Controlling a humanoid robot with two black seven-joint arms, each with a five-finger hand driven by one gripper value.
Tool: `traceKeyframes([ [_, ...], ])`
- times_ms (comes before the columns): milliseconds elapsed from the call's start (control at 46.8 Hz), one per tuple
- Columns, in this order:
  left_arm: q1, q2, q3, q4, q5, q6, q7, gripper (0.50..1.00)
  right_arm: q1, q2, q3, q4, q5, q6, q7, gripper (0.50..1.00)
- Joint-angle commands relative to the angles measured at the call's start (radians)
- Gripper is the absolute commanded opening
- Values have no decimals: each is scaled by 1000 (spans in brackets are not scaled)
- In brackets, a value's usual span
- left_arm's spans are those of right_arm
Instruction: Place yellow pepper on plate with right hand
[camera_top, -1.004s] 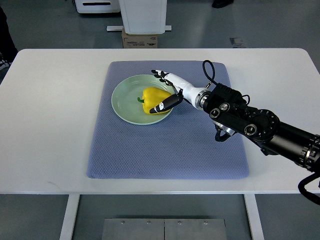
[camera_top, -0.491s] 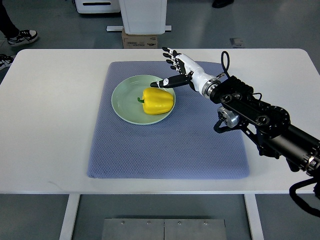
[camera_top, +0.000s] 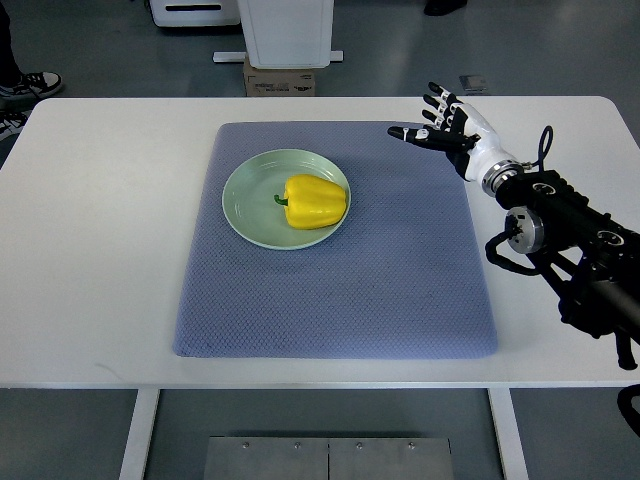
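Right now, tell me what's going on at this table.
The pepper lies on the plate, which sits on the mat. Nothing holds it. The right hand is open and empty, up over the mat's far right corner, well apart from the plate. The left arm is out of view.

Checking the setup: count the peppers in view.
1. The yellow pepper lies on the green plate, on the blue mat. Nothing suggests another is hidden.
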Motion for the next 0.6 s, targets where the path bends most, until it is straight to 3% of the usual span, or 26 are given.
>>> traceKeyframes([
  [0, 0, 0, 0, 0, -1, 0, 0, 1000, -20, -20, 0, 0, 57, 0, -2, 1000],
  [235, 0, 0, 0, 0, 1, 0, 0, 1000, -69, -76, 12, 0, 132, 5, -2, 1000],
  [577, 0, 0, 0, 0, -1, 0, 0, 1000, -204, -81, 259, 71, 131, 17, -3, 1000],
])
